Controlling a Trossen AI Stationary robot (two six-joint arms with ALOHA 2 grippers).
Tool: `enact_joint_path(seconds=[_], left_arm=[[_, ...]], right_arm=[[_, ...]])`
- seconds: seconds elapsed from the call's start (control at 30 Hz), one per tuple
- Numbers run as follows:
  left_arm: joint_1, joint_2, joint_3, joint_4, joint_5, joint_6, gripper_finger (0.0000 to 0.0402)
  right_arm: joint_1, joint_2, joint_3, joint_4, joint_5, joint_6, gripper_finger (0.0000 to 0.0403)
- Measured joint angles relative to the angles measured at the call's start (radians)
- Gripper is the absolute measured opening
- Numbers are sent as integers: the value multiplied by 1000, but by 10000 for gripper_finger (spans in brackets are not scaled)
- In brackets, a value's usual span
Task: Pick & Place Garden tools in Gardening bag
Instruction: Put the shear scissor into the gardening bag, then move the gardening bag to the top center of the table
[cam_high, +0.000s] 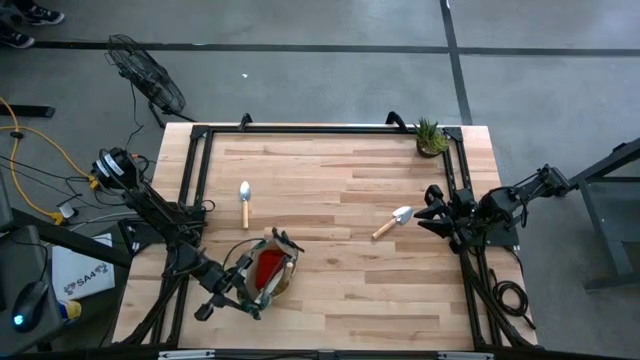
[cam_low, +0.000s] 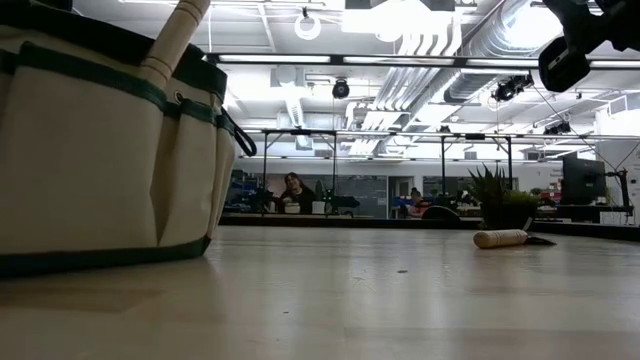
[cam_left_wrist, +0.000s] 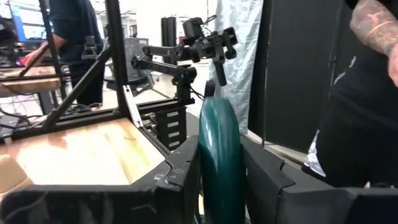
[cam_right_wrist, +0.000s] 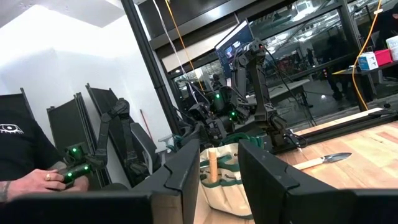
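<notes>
The beige gardening bag (cam_high: 272, 275) stands near the table's front left, with red cloth (cam_high: 268, 268) inside and a wooden handle (cam_low: 178, 40) sticking up out of it. My left gripper (cam_high: 243, 298) is at the bag's near left side, shut on a green-handled pruner (cam_left_wrist: 217, 143). One silver trowel (cam_high: 245, 203) lies flat beyond the bag, and another trowel (cam_high: 393, 222) lies toward the right. My right gripper (cam_high: 432, 212) hovers open and holds nothing at the right edge, close to that second trowel. My left gripper pinches the pruner's glossy dark green handle (cam_left_wrist: 219, 155) between its two fingers (cam_left_wrist: 183, 180). The fingers lie about level and reach in from the table's left. The handle stands up past the fingertips. The gripper hides the pruner's other end.
A small potted plant (cam_high: 430, 138) stands at the far right corner. A black rail frame (cam_high: 200, 160) borders the wooden table. A person's arm (cam_left_wrist: 373, 31) shows close beside the table in the left wrist view. Bare wood lies in the table's middle and near right.
</notes>
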Motion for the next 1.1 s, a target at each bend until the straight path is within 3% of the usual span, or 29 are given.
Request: enact_joint_path(seconds=[0.37, 0.67, 0.93, 1.1], left_arm=[[0, 0, 0, 6, -37, 60, 102], [0, -1, 0, 105, -99, 98, 104], [0, -1, 0, 129, -102, 145, 104], [0, -1, 0, 131, -52, 120, 104]], right_arm=[[0, 0, 0, 0, 0, 0, 103], [0, 0, 0, 0, 0, 0, 103], [0, 0, 0, 0, 0, 0, 103], [0, 0, 0, 0, 0, 0, 103]])
